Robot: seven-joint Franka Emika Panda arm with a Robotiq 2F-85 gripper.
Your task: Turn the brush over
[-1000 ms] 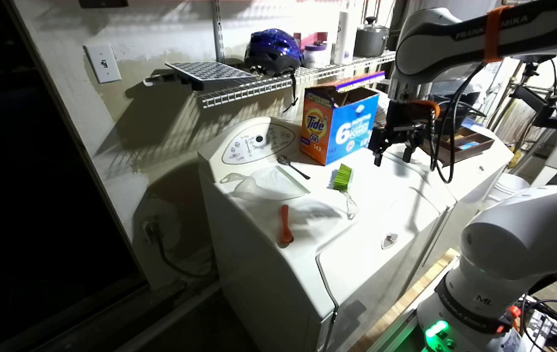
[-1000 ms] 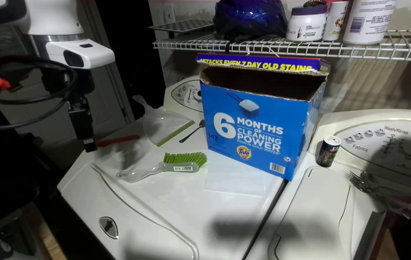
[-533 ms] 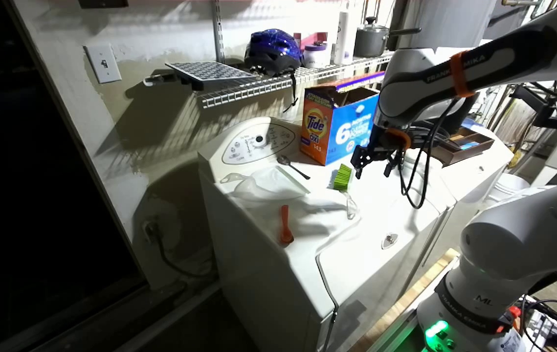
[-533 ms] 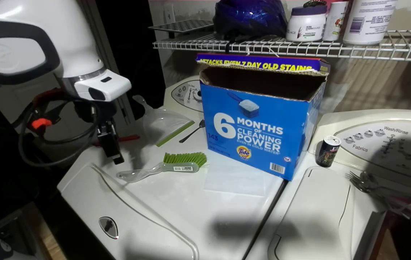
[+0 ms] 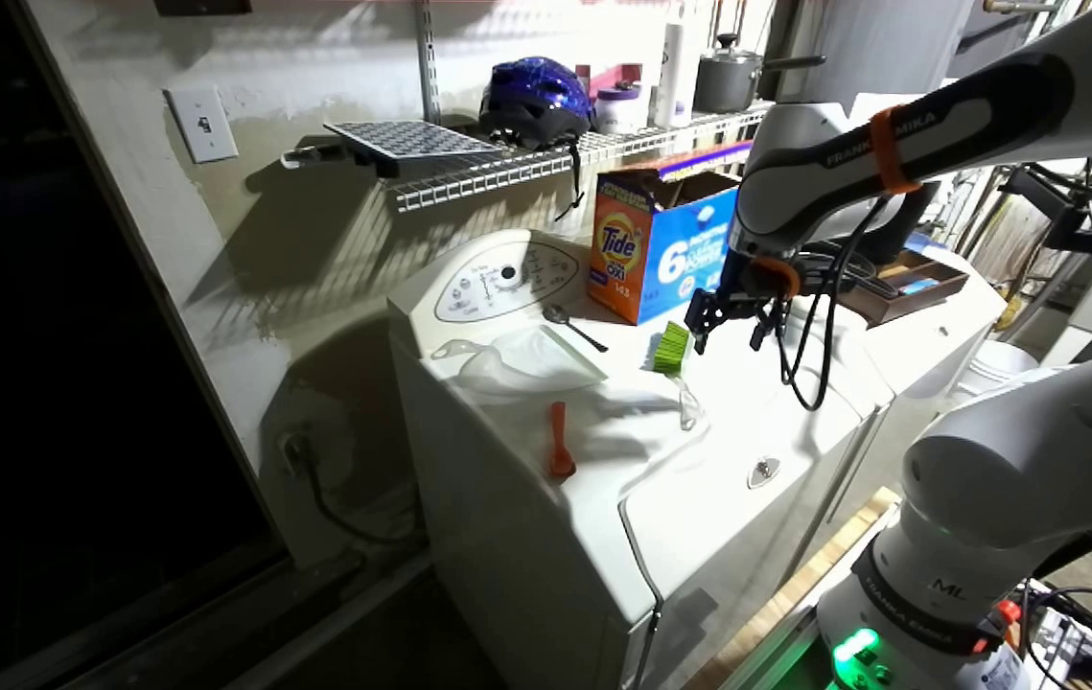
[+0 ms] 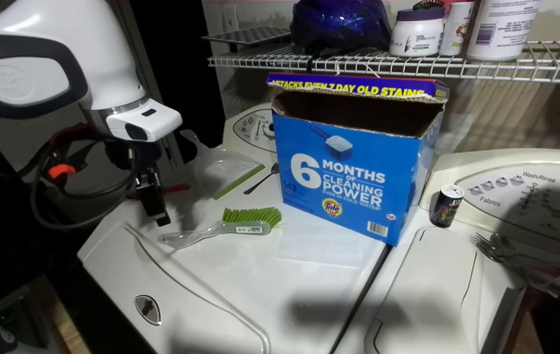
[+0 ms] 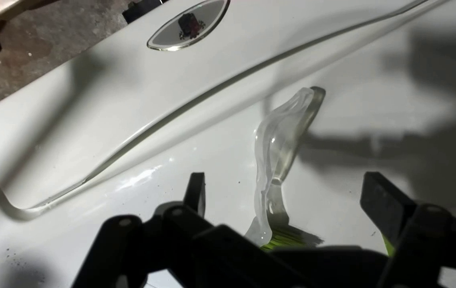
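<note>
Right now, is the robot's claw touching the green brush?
Apart. In an exterior view, white machine top shows between the gripper and the brush; in the wrist view, the fingers stand open, clear of its handle.

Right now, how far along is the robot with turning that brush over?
Already done: the hand is open and near the brush. Under way: apparently the grasp, since the clear handle shows between the fingers in the wrist view, not yet gripped. Left: probably closing, lifting, turning and letting go, as the brush lies on the white appliance.
</note>
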